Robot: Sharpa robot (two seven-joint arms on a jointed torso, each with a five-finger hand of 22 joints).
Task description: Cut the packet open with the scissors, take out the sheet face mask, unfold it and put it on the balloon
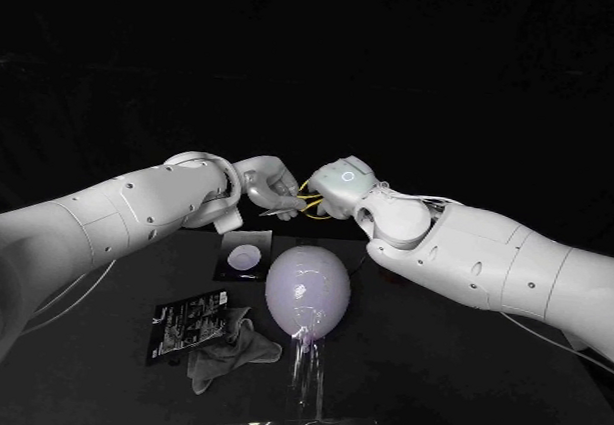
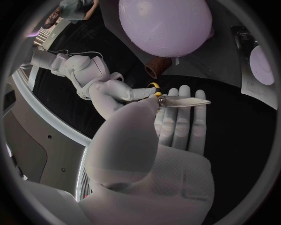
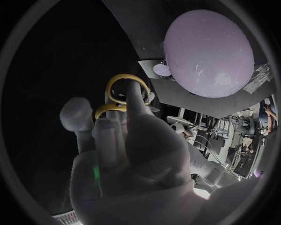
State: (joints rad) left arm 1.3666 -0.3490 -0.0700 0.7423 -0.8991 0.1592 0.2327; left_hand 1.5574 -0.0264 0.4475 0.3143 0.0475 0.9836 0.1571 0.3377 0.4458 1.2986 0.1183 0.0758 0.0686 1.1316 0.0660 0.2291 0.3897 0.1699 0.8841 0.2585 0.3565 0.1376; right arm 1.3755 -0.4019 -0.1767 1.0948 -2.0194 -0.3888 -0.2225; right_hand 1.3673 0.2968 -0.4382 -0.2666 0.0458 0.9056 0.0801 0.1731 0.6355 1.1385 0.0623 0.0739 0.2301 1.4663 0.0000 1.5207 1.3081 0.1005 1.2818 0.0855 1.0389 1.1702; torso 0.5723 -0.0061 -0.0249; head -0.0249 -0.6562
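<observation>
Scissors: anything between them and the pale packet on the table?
Nothing visible. The left hand and right hand hold the scissors in the air; the pale packet lies uncovered on the table, balloon beside it.

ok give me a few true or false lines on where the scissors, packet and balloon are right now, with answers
1. The left hand and right hand both hold the scissors up off the table. True.
2. The packet is in the left hand. False: the packet lies on the table beside the balloon.
3. The scissors' handles are yellow. True.
4. A mask already covers the balloon. False: the balloon is bare.
</observation>
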